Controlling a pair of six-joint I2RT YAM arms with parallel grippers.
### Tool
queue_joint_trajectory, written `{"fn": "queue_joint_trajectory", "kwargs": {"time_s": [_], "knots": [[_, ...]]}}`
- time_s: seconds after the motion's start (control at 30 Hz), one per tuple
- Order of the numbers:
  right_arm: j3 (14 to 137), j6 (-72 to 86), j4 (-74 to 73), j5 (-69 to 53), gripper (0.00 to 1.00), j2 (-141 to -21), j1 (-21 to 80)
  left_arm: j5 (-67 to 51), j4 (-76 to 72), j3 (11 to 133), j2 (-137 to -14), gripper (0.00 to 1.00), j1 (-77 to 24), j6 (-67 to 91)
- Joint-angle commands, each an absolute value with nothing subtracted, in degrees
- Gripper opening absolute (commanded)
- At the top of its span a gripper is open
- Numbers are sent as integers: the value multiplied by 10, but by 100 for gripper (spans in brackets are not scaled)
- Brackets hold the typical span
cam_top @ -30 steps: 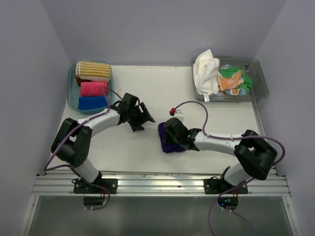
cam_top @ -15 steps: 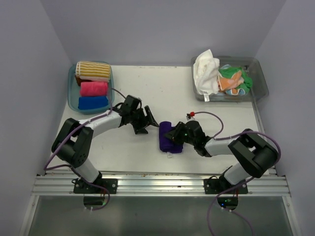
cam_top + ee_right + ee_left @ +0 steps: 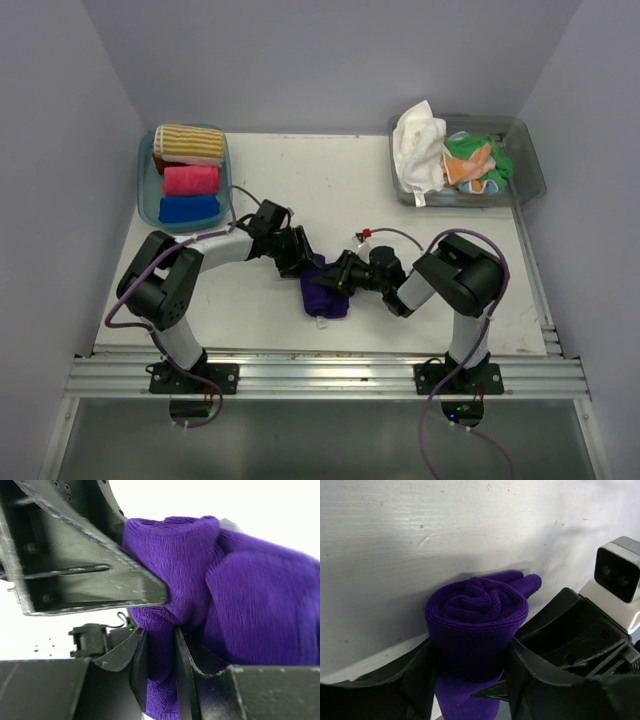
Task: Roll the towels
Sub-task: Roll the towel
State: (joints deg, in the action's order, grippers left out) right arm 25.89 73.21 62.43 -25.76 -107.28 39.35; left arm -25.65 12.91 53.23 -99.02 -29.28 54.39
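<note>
The purple towel lay rolled into a thick tube near the middle of the bench, between the 2 arms. It looked light, soft and plush. I judged it would squash under any grip and spring loose once let go, since nothing held the coil shut. It did not look slippery or breakable. The safest hold seemed to be across the body of the roll, pressing on both flanks so the outer flap stayed trapped. A pinch on a loose corner would likely let it unwind.

The left hand had its 2 fingers on either side of the roll, touching it on both flanks, with the spiral end facing its camera. The right hand was clamped on a fold of the same towel, with cloth filling the narrow gap between its fingers.

I counted 1 purple towel on the bench. There were 4 rolled towels in the blue tub at the far left: 1 striped, 1 brown, 1 pink and 1 blue. The clear tub at the far right held a loose heap showing 1 white, 1 green and 1 orange. Anything beneath the heap was hidden.
</note>
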Motion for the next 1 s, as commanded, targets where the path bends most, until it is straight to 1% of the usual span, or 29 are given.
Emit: {"fn": "queue_joint_trajectory", "kwargs": {"time_s": [0.0,0.03,0.07,0.1,0.13,0.17,0.2,0.23,0.27,0.3,0.33,0.37,0.4,0.47,0.53,0.57,0.63,0.67,0.87,0.93,0.97], "knots": [[283,768,722,-324,0,-1122,399,-279,93,525,-983,51,-298,544],[286,769,725,-324,0,-1122,399,-278,95,524,-983,47,-298,547],[287,765,717,-323,2,-1118,399,-276,95,524,-982,42,-298,548],[287,755,700,-319,6,-1108,399,-273,96,524,-980,39,-298,549],[287,720,639,-305,9,-1079,398,-272,99,525,-980,38,-298,550],[287,698,595,-293,16,-1053,400,-267,100,526,-979,37,-298,550],[291,673,541,-276,21,-1029,400,-266,103,527,-977,36,-298,552],[298,613,410,-256,27,-967,403,-264,105,527,-978,36,-298,553],[308,583,334,-204,33,-936,404,-263,105,528,-977,35,-297,552],[321,552,264,-166,46,-909,416,-262,107,529,-978,35,-297,552],[352,505,134,-132,51,-880,424,-261,109,529,-980,34,-297,554],[365,487,86,-73,59,-842,433,-257,112,526,-978,33,-297,555],[378,477,23,-51,60,-821,435,-255,109,522,-976,33,-296,560],[379,463,-23,-2,60,-773,435,-250,103,512,-967,32,-292,565],[373,460,-65,23,54,-750,435,-250,97,503,-962,32,-287,567],[374,457,-76,40,49,-740,435,-250,98,501,-959,32,-286,565],[389,447,-110,45,45,-750,435,-251,98,502,-960,32,-285,563],[396,442,-117,43,45,-768,435,-251,99,502,-961,32,-286,563],[425,421,-123,23,51,-837,435,-251,102,499,-955,31,-286,559],[430,411,-110,4,49,-863,435,-250,105,501,-954,31,-286,557],[430,409,-103,2,46,-868,435,-250,105,502,-954,31,-286,556]]}}
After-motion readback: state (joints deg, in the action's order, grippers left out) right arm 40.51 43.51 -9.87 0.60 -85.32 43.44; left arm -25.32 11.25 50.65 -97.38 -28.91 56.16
